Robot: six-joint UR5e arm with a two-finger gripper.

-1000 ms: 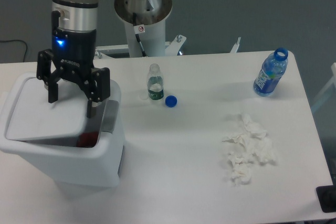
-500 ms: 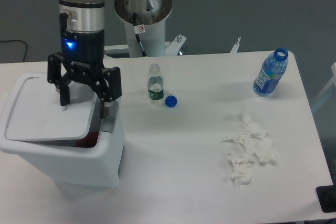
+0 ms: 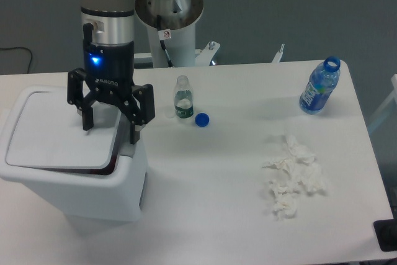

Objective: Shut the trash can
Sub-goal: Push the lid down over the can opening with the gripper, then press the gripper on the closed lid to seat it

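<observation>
My gripper point(image 3: 110, 133), fingers spread and empty, hangs over the trash can point(image 3: 74, 172) at the table's point(image 3: 217, 203) left edge.

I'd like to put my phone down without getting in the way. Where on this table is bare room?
Bare patches: the front middle, between the trash can and the crumpled tissues, and the stretch between the blue cap and the blue water bottle. The left end is crowded: the open pincer hangs over the bin's lid.
</observation>
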